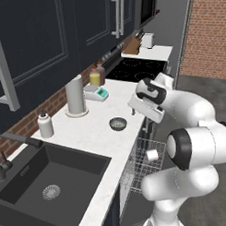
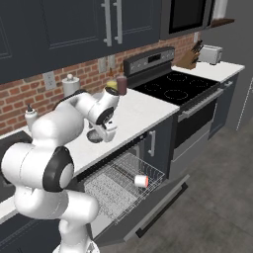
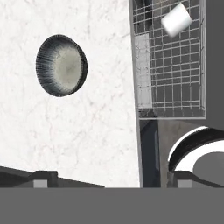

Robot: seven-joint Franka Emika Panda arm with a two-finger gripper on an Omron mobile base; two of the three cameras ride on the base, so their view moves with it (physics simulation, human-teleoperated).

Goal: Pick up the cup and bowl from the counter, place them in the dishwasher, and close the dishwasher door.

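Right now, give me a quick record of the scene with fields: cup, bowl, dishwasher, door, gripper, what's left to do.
cup: cup lies on its side in the dishwasher rack
bowl: bowl sits upright on the counter, near its front edge
dishwasher: dishwasher open, rack pulled out
door: dishwasher door dropped down, open
gripper: gripper open, empty, above the counter edge, looking down at bowl and rack
remaining: bowl into rack, then close door

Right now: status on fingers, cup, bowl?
Gripper open, empty, above counter. Cup lying in dishwasher rack. Bowl on counter, untouched. Path to bowl clear.
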